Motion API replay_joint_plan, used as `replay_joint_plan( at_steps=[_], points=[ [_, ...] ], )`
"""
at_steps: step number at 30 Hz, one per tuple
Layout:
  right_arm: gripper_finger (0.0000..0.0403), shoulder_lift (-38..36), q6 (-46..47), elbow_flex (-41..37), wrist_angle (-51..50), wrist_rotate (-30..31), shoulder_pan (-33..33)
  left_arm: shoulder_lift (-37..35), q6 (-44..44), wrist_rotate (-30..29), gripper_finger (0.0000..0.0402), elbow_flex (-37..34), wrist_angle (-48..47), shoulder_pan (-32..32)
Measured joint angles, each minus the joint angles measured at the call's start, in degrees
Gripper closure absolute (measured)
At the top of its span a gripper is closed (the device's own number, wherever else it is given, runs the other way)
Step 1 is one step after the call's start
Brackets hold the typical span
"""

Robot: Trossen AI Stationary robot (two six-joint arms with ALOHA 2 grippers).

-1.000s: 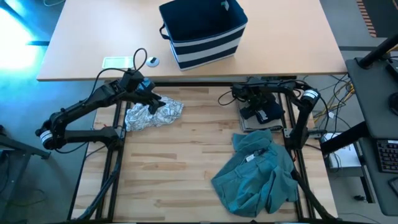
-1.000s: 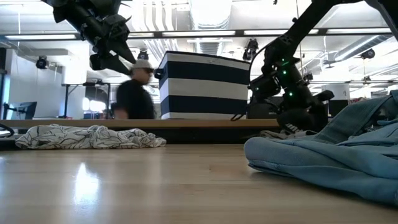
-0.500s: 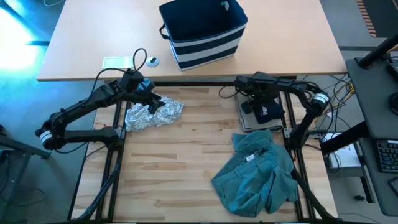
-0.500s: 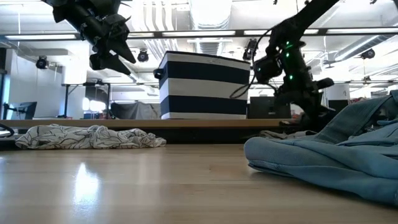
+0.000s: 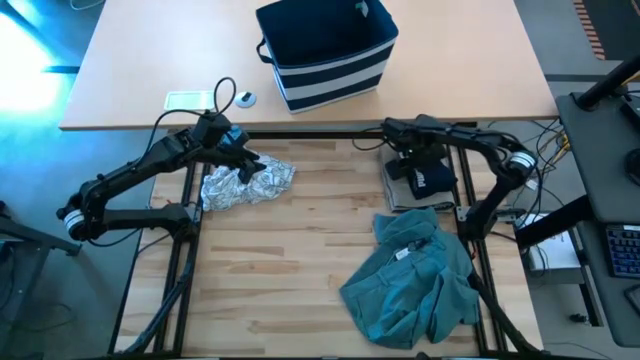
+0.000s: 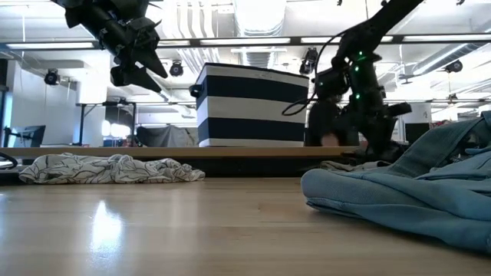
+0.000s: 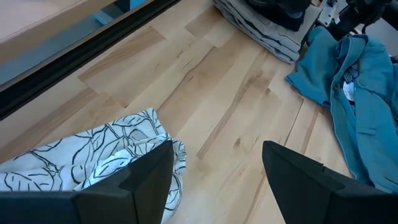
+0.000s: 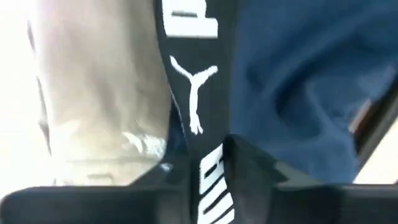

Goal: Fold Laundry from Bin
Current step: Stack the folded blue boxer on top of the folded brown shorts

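My left gripper [image 5: 250,163] hangs open over the far left of the table, above a crumpled grey-white patterned garment [image 5: 245,185] that lies flat on the wood [image 7: 93,162]. My right gripper [image 5: 415,165] points down over a folded navy garment [image 5: 428,180] lying on a tan one [image 8: 93,93] at the far right. In the right wrist view its fingers stand slightly apart [image 8: 208,177] on either side of the navy garment's black band with white print [image 8: 193,93]. A teal garment [image 5: 415,285] lies heaped at the near right. The striped bin [image 5: 325,50] stands on the far table. My right gripper stands just above the printed band [image 8: 194,124], pointing down, with the band running along the gap between its fingers. Whether the fingers touch the band cannot be told.
A bare stretch of wood [image 5: 300,250] lies between the patterned garment and the teal heap. On the far table, beside the bin, are a white pad [image 5: 190,100] and a small round thing [image 5: 246,98]. A person [image 6: 326,126] shows behind that table.
My right gripper has risen a little above the navy garment and its arm has swung outward toward the table's right edge; the garment stays on the stack. In the room behind, a person has walked from the left to behind the right arm.
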Motion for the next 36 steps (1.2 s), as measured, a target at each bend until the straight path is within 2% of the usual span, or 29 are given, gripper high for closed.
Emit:
replay_joint_plan(
  at_steps=[6,11,17,24,33,36],
  points=[
    [0.0216,2.62,1.02,-2.09,7.70,0.02,0.00,-0.11,0.00,0.00,0.0171,0.00,-0.43,-0.01],
    [0.0187,4.57,0.98,-3.89,8.34,2.12,0.00,-0.11,-0.02,0.00,0.0171,0.00,-0.52,-0.02],
    [0.0184,4.95,1.26,-5.27,7.78,5.31,0.00,-0.11,0.00,-0.03,0.0171,-0.01,-0.50,-0.01],
    [0.0184,4.77,3.17,-5.35,2.10,11.07,-0.04,-0.11,0.00,-1.42,0.0171,0.00,-0.48,0.02],
    [0.0186,5.02,2.99,-5.54,3.12,8.74,-0.15,-0.11,0.02,-1.42,0.0171,-0.01,-0.38,0.09],
    [0.0214,5.30,2.99,-6.48,4.55,8.63,-0.15,-0.11,0.02,-1.44,0.0171,-0.02,-0.36,0.09]
  ],
)
